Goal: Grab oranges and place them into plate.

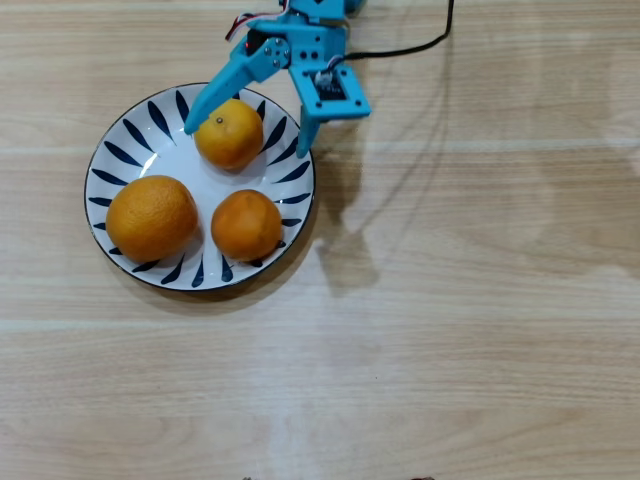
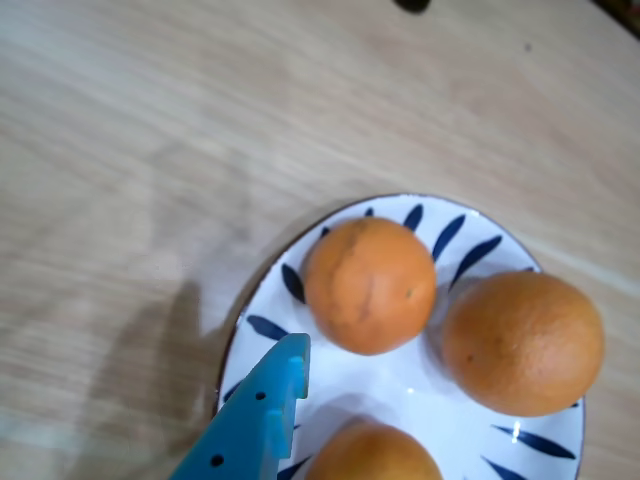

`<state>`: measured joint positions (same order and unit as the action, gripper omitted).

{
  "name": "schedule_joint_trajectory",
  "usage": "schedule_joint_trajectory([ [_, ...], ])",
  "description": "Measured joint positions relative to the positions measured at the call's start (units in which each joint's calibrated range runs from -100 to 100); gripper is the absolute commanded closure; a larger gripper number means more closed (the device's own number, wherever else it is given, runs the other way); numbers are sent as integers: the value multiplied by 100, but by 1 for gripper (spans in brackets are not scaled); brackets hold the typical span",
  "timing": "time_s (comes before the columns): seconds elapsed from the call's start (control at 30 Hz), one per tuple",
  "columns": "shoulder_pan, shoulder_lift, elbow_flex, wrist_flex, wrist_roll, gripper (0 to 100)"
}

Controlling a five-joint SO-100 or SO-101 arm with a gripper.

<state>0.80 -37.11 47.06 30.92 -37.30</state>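
Note:
Three oranges lie in the white plate [image 1: 112, 160] with dark blue leaf strokes. In the overhead view the large orange [image 1: 152, 218] is at the left, a smaller one [image 1: 246, 225] sits beside it, and a third [image 1: 229, 134] is at the plate's far side. My blue gripper [image 1: 245, 140] hangs open over that third orange, one finger on each side of it. The wrist view shows one blue finger [image 2: 262, 405] beside that orange [image 2: 372, 455] with a gap between them, and beyond it the small orange [image 2: 370, 285] and the large orange [image 2: 522, 342] on the plate [image 2: 420, 390].
The plate rests on a light wooden table [image 1: 450, 300]. A black cable [image 1: 420, 45] runs from the arm toward the top edge. The arm's shadow falls to the right of the plate.

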Motion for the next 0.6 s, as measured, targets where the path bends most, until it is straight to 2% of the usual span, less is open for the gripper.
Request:
schedule_joint_trajectory([
  [0.07,-194,-389,-186,508,0,60],
  [0.2,-338,-1176,-381,1921,57,84],
  [0.3,-431,-1659,-283,2369,313,99],
  [0.47,-380,-2691,744,2438,777,98],
  [0.6,-397,-3961,2063,2446,1367,98],
])
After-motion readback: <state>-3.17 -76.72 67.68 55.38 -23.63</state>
